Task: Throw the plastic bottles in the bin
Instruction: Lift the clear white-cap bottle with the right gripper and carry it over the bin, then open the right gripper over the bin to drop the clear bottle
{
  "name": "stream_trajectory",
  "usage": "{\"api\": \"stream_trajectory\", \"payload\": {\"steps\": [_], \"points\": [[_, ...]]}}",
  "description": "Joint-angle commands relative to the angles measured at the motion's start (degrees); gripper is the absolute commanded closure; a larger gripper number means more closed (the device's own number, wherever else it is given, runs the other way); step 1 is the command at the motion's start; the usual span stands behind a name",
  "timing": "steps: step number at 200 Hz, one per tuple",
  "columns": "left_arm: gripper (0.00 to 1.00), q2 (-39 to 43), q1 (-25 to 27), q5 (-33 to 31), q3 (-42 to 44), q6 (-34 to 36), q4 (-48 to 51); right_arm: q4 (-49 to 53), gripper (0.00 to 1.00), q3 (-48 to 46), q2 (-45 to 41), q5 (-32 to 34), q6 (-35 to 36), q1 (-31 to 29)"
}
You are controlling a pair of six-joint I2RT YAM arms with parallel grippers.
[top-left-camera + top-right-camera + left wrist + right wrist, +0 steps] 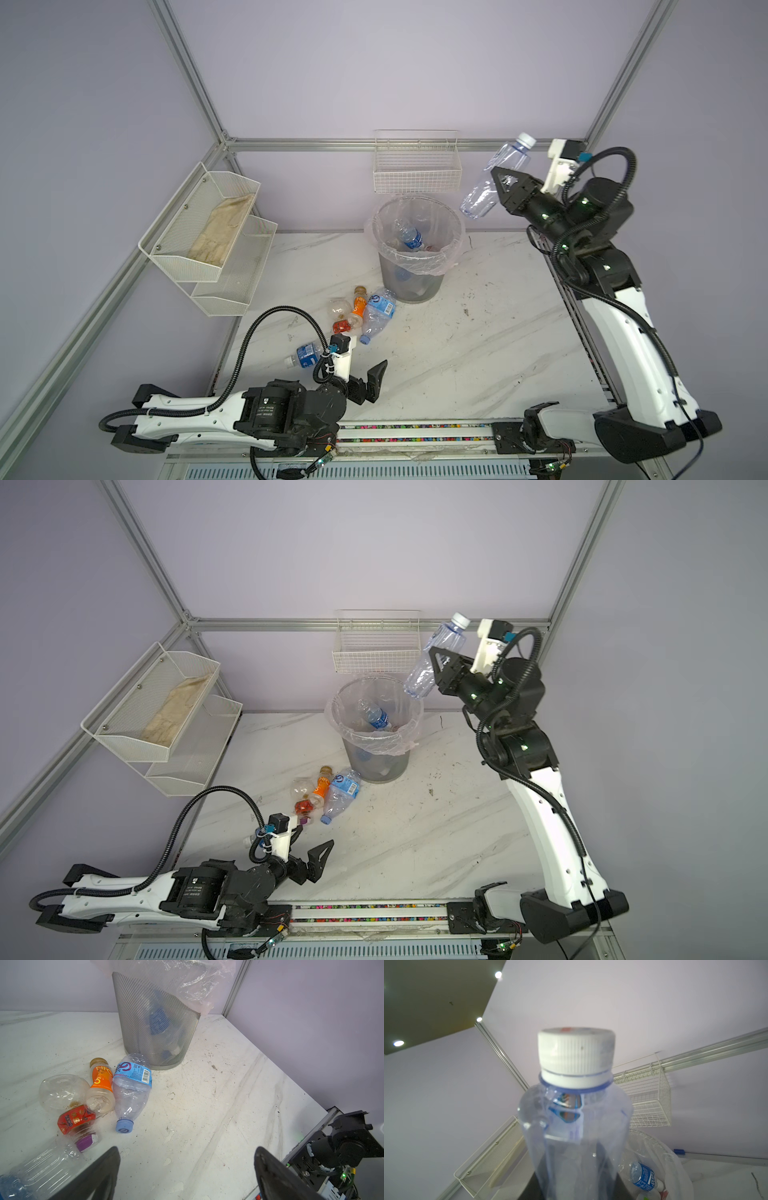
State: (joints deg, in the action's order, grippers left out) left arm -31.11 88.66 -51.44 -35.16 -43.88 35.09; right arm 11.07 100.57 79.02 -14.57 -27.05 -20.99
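Right wrist view: clear white-capped bottle (577, 1126) fills the frame; the jaws are hidden behind it
Right gripper (500, 187): clamped across that bottle's mid-body in both top views; holds it tilted in the air
Bottle's place: high, near the right side of the bin (409, 284) rim; whether squarely over the mouth, cannot tell
Left gripper (187, 1153): spread wide; empty; well above the table (207, 1095)
Lying on table: blue-label bottle (132, 1088); orange-label bottle (100, 1082); red-label bottle (74, 1120); small blue-wrapped bottle (305, 355)
Handling: probably empty, light, thin-walled, slick; dents when squeezed; take mid-body, moderate squeeze
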Motion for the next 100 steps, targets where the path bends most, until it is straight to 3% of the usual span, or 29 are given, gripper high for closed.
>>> {"api": "stream_trajectory", "payload": {"steps": [1, 14, 19, 23, 46, 100], "points": [[0.02, -0.49, 0.28, -1.4, -3.15, 0.0, -0.48, 1.07, 0.9, 0.69, 11.0, 3.36, 2.72, -4.84], [0.02, -0.79, 0.28, -0.91, -3.91, -0.06, 0.02, 3.53, 0.49, 2.46, 16.37, 4.93, 3.74, -4.82], [0.02, -0.87, 0.28, -0.58, -4.25, -0.11, 0.47, 3.97, 0.17, 2.48, 16.79, 7.6, 6.07, -4.85], [0.02, -0.96, 0.28, -0.3, -4.61, -0.28, 0.92, 3.03, 0.04, 1.6, 16.47, 8.9, 6.37, -5.19], [0.02, -0.88, 0.3, 0.25, -5.47, -2.29, 4.23, -5.86, 0.02, -5.79, 9.28, 11.45, 5.51, -6.08], [0.02, -1.5, 0.24, -1.7, -5.09, -2.59, 4.37, -2.76, 0.02, -6.7, 3.66, 11.91, 7.83, -6.25]]}}
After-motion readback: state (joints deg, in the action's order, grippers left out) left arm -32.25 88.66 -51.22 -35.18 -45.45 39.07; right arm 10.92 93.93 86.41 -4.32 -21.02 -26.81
